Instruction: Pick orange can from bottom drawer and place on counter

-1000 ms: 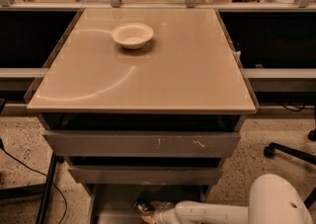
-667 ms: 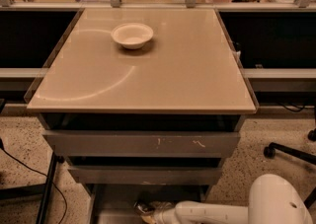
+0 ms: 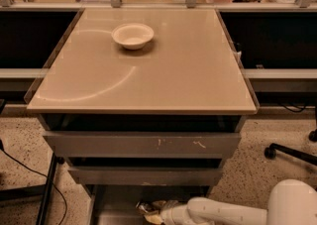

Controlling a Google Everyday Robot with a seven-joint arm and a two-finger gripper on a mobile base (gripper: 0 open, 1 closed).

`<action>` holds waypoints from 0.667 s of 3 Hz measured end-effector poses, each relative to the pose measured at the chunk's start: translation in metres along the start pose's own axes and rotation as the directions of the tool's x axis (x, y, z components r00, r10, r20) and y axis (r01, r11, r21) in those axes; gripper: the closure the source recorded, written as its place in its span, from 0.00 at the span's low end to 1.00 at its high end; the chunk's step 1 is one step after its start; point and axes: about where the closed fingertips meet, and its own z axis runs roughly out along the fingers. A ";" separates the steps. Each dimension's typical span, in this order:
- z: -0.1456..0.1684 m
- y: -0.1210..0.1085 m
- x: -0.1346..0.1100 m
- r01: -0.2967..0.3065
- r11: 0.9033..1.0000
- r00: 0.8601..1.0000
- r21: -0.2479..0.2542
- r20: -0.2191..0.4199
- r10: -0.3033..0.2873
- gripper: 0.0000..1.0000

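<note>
The bottom drawer [image 3: 106, 208] is pulled out below two wider grey drawers, and its flat grey floor shows at the bottom edge of the camera view. My white arm reaches into it from the lower right. My gripper [image 3: 154, 213] is low inside the drawer, right at a small shiny orange-brown thing, the orange can [image 3: 151, 205], which lies at its tip and is partly hidden by it. The beige counter [image 3: 163, 75] with its pale arc mark lies above.
A white bowl [image 3: 132, 35] sits at the back left of the counter. The two upper drawers [image 3: 143, 144] stand slightly out above the gripper. A chair base [image 3: 292, 152] is on the floor at right, and a black cable [image 3: 29, 174] at left.
</note>
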 end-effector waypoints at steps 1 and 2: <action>-0.055 0.018 -0.027 -0.005 0.998 0.999 -0.058 0.044 0.008 1.00; -0.114 0.042 -0.050 0.019 0.999 0.998 -0.044 0.067 -0.016 1.00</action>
